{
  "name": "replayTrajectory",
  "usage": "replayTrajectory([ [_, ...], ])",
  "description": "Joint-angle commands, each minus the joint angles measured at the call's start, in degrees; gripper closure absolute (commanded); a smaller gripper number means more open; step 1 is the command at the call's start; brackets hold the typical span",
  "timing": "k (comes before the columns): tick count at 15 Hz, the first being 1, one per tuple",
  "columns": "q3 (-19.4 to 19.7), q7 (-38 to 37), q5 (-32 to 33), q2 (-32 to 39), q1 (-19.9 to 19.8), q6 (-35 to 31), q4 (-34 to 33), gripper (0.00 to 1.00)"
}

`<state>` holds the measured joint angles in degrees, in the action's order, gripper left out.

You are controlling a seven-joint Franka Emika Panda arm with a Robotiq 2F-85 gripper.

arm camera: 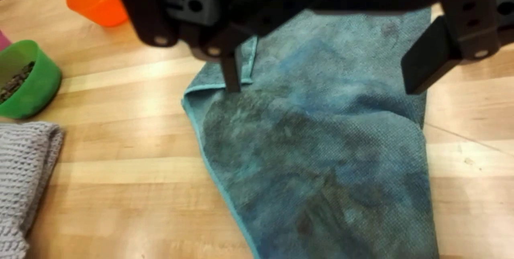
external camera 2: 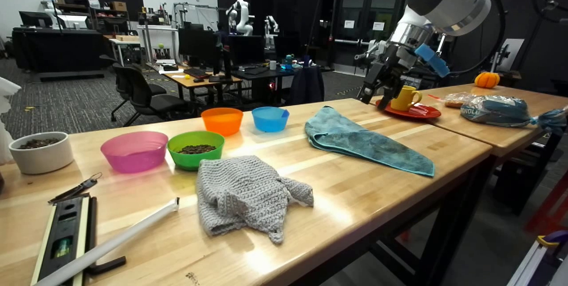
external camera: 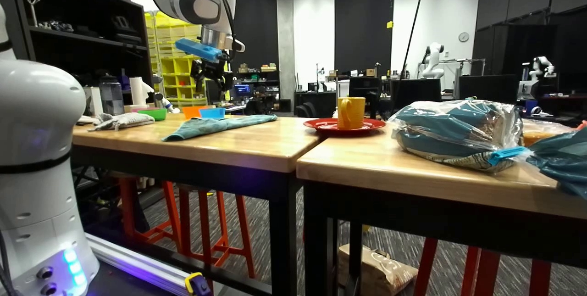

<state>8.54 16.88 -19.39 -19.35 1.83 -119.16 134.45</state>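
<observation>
1. In an exterior view, far left of the stained teal fabric cloth (external camera 2: 361, 142), stand a round white bowl (external camera 2: 46, 163) of brown pellets and a black-and-cream spirit level (external camera 2: 66, 229).
2. Nearer the cloth, on its left, a translucent pink plastic bowl (external camera 2: 133, 159) sits just beside a green plastic bowl (external camera 2: 188, 161) holding pellets.
3. A rumpled grey knitted fabric (external camera 2: 248, 193) lies left of the cloth, with a band of wood between the two.
4. An orange plastic bowl (external camera 2: 222, 125) and a light-blue plastic bowl (external camera 2: 269, 123) stand left of the cloth, close to the tabletop's far edge.
5. The cloth itself lies spread on the pale wooden tabletop (external camera 2: 346, 186), one corner folded over; its pointed end reaches near the front edge.
6. Behind the cloth, in the background, white paper signs (external camera 2: 349, 24) hang on dark doors, their lettering too small to read.
7. The black two-fingered gripper (arm camera: 325, 81) hangs above the cloth with an air gap below; its fingers stand wide apart.
8. Right of the cloth, a yellow mug (external camera 2: 404, 98) stands upright on a round red plate (external camera 2: 424, 114), near the seam between tabletops.
9. Farther right of the cloth lies a teal-printed clear plastic bag (external camera 2: 497, 111); pale capitals seem to include "NOL". A bright-blue clip (external camera: 506, 153) pinches its neck.
</observation>
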Motion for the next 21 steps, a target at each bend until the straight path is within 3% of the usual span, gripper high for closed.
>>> replayTrajectory([
  [1,-1.1,-2.9,1.3,-4.5,-1.5,2.5,4.5,0.0],
  [11,-0.9,-5.2,3.2,-7.7,-4.4,5.1,12.7,0.0],
  [16,-0.7,-7.3,6.5,-8.1,-5.9,6.4,14.4,0.0],
  [21,-0.1,-7.2,5.7,-8.1,-6.0,8.6,15.1,0.0],
])
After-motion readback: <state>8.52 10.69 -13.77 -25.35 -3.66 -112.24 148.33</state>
